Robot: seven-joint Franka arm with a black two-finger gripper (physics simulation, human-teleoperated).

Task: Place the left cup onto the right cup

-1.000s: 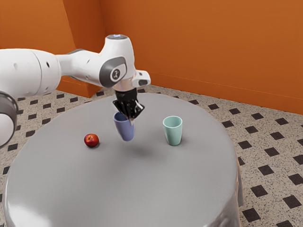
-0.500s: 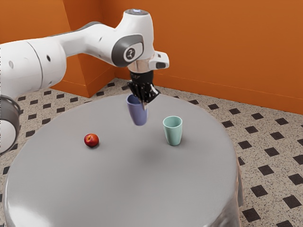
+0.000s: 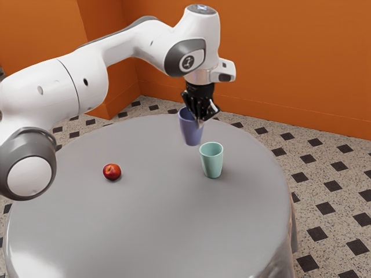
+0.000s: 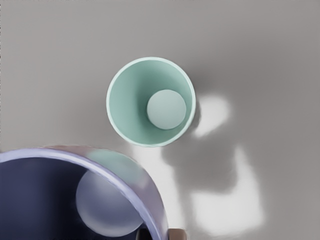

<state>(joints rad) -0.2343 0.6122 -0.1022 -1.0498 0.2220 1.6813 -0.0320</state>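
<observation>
My gripper (image 3: 198, 114) is shut on the rim of a purple cup (image 3: 190, 128), which hangs upright in the air above the round grey table (image 3: 145, 220). A mint green cup (image 3: 211, 160) stands upright on the table, just below the purple cup and a little toward the exterior view's right. Seen from the hand, the purple cup (image 4: 75, 195) is large and close under it, and the green cup (image 4: 151, 102) lies open-mouthed beside it on the table.
A red apple (image 3: 112, 171) rests on the table toward the exterior view's left, well apart from both cups. The table's edge curves close behind the cups. Orange walls and a checkered floor surround the table.
My arm has lifted the purple cup and carried it toward the exterior view's right, from near the apple side to just above and beside the green cup.
</observation>
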